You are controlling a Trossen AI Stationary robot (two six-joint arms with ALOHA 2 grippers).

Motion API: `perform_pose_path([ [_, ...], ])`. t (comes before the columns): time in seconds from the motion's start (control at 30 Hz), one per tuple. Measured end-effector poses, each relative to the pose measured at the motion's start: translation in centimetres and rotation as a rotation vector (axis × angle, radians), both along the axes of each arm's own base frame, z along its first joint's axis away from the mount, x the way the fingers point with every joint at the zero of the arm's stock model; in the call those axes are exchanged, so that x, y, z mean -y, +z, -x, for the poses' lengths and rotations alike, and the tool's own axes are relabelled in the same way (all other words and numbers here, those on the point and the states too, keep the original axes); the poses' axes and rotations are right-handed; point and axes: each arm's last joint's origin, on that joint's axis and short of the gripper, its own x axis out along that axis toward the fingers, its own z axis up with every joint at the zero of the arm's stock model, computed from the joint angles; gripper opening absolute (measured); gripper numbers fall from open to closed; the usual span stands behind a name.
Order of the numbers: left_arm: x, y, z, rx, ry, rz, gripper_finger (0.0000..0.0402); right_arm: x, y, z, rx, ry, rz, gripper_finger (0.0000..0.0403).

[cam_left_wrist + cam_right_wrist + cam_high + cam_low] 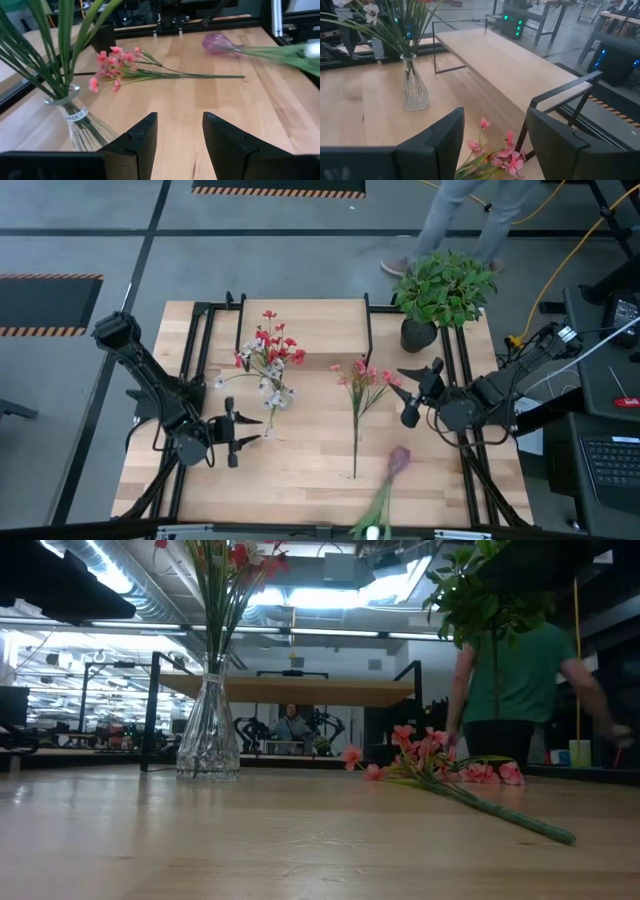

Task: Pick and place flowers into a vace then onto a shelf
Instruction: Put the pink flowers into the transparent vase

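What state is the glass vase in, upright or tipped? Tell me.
Upright. The glass vase stands on its base on the table, neck up, with flower stems rising from it.

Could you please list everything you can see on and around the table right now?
Vase: one, clear glass, on the table left of centre, holding red and white flowers.
Pink flower stem: one, lying flat on the table, centre.
Purple bloom stem: one, lying at the table's near edge.
Shelf: one, light wood on black frame, at the table's far side.
Potted plant: one, green in black pot, far right corner.
Person: one, green top, beyond the table.
Left gripper: open, empty, beside the vase.
Right gripper: open, empty, near the pink blooms.
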Motion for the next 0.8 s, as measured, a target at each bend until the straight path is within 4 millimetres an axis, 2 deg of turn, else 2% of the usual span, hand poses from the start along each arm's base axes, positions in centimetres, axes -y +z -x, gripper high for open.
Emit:
perform_pose_path([
  [0.37,-0.44,0.00,-0.42,-0.001,0.029,0.000,0.0150,-0.01,-0.01,-0.01,0.012,-0.004,-0.022,0.0216],
  [0.57,-0.44,0.01,-0.42,-0.001,0.028,0.000,0.0150,-0.26,-0.15,-0.12,0.000,0.072,-0.106,0.0216],
  [0.8,-0.32,-0.06,-0.43,-0.021,-0.012,0.016,0.0150,-0.35,-0.19,-0.14,-0.035,0.113,-0.077,0.0216],
])
